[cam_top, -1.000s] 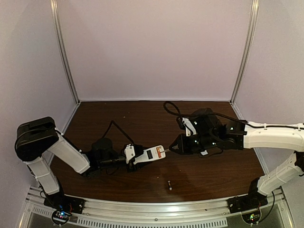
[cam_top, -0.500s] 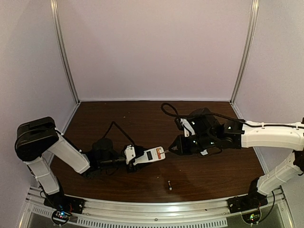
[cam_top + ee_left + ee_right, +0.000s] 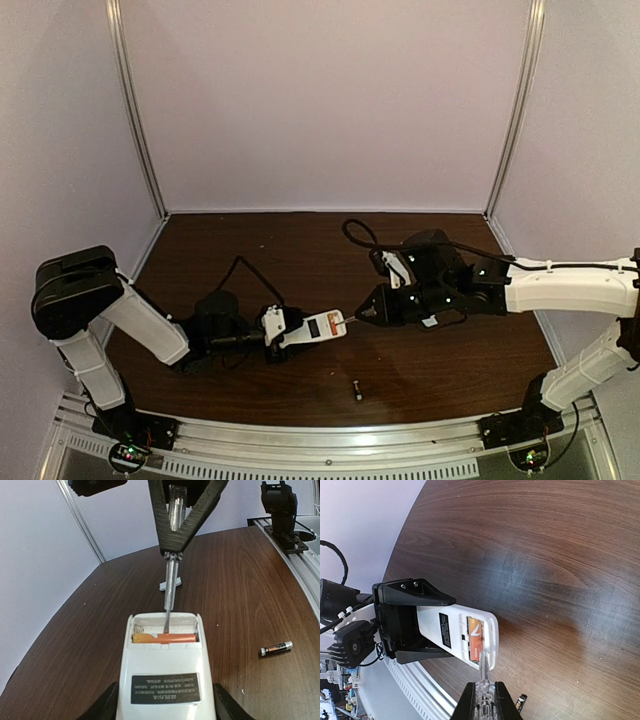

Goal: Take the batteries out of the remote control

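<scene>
The white remote control (image 3: pixel 165 665) lies back-up just above the table, and my left gripper (image 3: pixel 165 706) is shut on its sides. Its end compartment is open, and an orange battery (image 3: pixel 165 638) lies across it. My right gripper (image 3: pixel 484 699) is shut on a slim silvery screwdriver (image 3: pixel 483 672). The screwdriver's tip reaches into the compartment beside the orange battery (image 3: pixel 476 640). A dark battery with a silvery end (image 3: pixel 276 648) lies loose on the table near the front edge (image 3: pixel 357 388). From above, the remote control (image 3: pixel 312 327) spans the gap between the left gripper (image 3: pixel 275 335) and the right gripper (image 3: pixel 372 312).
A small flat white plastic piece (image 3: pixel 170 584) lies on the wood beyond the remote, under the right gripper. A black cable (image 3: pixel 355 232) loops behind the right arm. The aluminium rail (image 3: pixel 330 440) runs along the near table edge, and metal posts stand at the back corners.
The right arm has edged slightly left toward the remote with the screwdriver. Both grips are unchanged.
</scene>
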Motion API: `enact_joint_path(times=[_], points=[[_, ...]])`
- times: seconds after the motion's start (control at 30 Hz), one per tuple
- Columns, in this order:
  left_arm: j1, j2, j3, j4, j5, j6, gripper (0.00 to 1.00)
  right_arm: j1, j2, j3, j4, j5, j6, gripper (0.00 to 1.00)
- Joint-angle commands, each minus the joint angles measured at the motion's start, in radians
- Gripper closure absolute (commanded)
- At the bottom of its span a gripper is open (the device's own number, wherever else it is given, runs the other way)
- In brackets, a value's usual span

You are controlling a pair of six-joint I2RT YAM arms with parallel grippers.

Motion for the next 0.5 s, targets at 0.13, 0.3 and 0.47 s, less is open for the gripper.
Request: enact_joint_path(times=[0.13, 0.3, 0.47], points=[[-0.003, -0.008, 0.011, 0.089, 0.039, 0.003, 1.0, -0.044, -0.009, -0.069, 0.047, -0.003, 0.004, 1.0], [-0.001, -0.01, 0.011, 0.083, 0.039, 0.004, 1.0, -0.05, 0.006, -0.068, 0.043, -0.002, -0.01, 1.0], [-0.002, -0.009, 0.016, 0.076, 0.042, 0.007, 1.0, -0.05, 0.029, -0.011, -0.038, 0.036, -0.073, 1.0]])
